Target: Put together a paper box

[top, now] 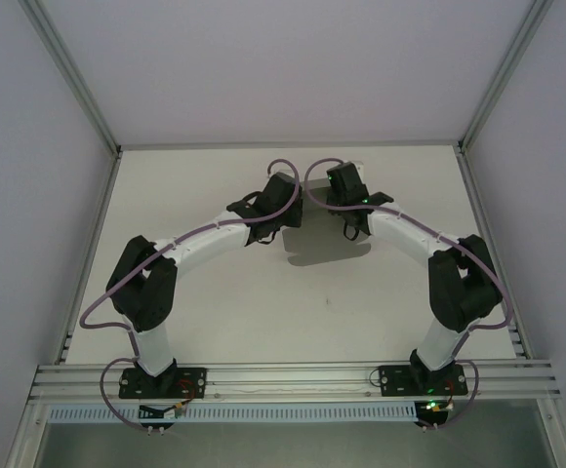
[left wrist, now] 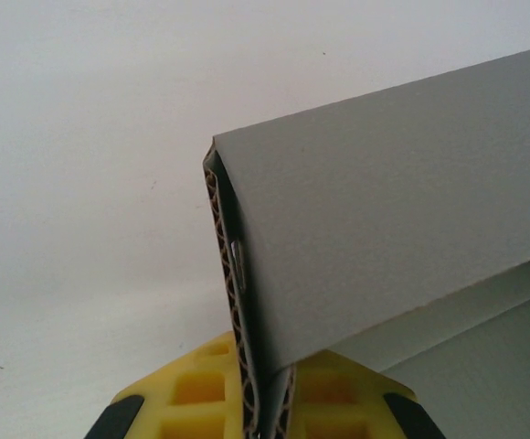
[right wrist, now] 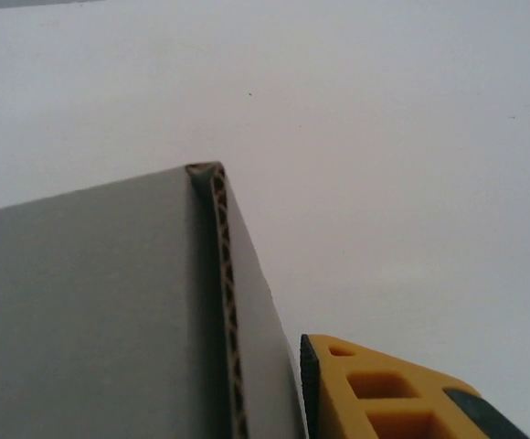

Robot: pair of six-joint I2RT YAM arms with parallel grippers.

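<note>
One item: paper box (top: 322, 250), plain grey card, partly folded, with walls standing up.
Location: far-middle of the white table (top: 215, 312), between the two wrists; whether its base rests on the table cannot be told.
Build: a fluted core shows at the cut edges, and the wall at the left wrist's side is doubled over on itself.
Weight: judged very light; one pinch should carry it.
Stiffness: judged stiff along the flutes and ready to bend at the score lines; a hard squeeze would likely crease or crush it.
Surface: matt and dry-looking; judged not slippery against the finger pads.
Where to hold: judged best on a doubled wall near a corner, fingers straddling the top edge, away from loose flaps.
Left gripper (left wrist: 265, 407): closed tight on the end of the folded wall, the card pinched between its two yellow jaws.
Right gripper (top: 353, 226): one yellow finger (right wrist: 384, 393) sits just beside the outer face of a wall near its corner, with a thin dark gap between. The other finger is hidden behind the card, but the jaws are part open and not gripping.
Left arm (top: 200, 239): elbow out to the left, forearm reaching in toward the middle, wrist at the box's left end.
Right arm (top: 410, 234): the mirror of it, elbow out to the right, wrist at the box's right end.
</note>
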